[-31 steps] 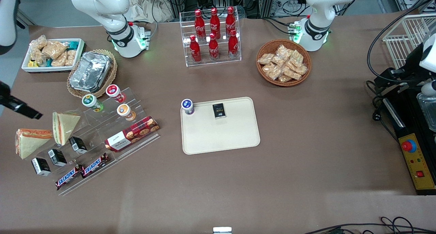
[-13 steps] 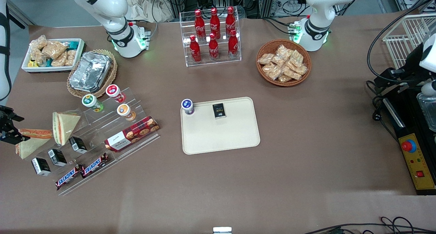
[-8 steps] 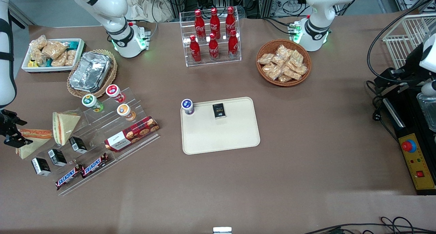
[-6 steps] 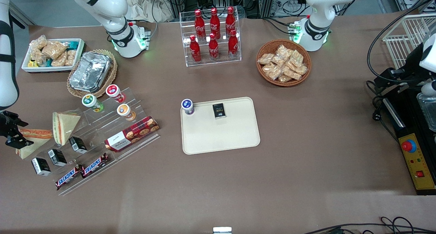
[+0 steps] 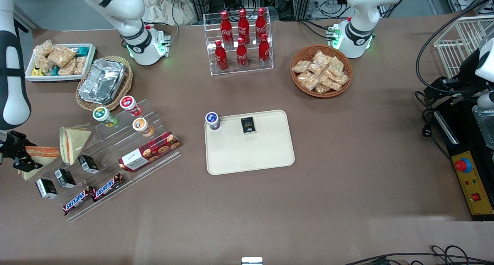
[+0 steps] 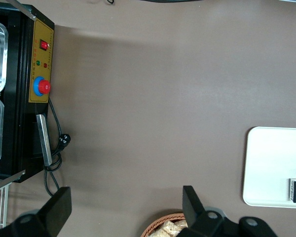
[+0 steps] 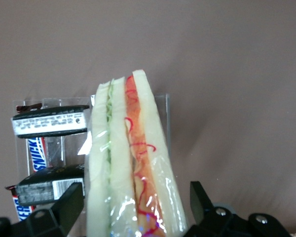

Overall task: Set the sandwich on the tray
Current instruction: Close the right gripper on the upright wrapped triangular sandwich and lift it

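Because the sandwich lies at the working arm's end of the table, well apart from the tray, the gripper reaches low to it there. In the right wrist view the spread fingers straddle the sandwich, not yet closed.

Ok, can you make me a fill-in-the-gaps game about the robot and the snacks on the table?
1. The tool is ___ around the sandwich.
2. The tray holds a black packet and a small bottle, but no ___ yet.
3. The clear rack holds ___ red cola bottles.
Missing words: open, sandwich, six.
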Robot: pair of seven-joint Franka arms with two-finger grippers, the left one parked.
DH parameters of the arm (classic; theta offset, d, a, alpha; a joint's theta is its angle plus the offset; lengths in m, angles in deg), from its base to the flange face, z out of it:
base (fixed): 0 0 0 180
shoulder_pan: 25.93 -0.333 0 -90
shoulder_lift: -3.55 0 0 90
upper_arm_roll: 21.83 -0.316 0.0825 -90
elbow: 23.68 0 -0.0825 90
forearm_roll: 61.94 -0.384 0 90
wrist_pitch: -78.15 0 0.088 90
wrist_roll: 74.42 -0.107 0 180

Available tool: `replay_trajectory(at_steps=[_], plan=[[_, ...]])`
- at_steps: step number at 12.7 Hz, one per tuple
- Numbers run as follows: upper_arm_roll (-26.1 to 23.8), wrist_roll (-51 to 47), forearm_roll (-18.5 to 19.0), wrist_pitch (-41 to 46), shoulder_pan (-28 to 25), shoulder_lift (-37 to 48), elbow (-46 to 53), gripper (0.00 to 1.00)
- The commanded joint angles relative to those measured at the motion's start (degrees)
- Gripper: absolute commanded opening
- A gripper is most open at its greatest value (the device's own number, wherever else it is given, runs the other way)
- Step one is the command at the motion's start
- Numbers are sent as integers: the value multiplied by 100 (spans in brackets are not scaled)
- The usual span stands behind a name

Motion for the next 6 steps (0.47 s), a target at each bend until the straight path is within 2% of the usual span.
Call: replay_trajectory(at_steps=[1,4,5,6], plan=[[-40,351,-45,-221,154,-43,-100,84],[-40,493,-45,-212,208,9,-100,62],[-40,493,-45,-203,208,18,-91,51],[-49,493,-45,-186,208,27,-91,48]])
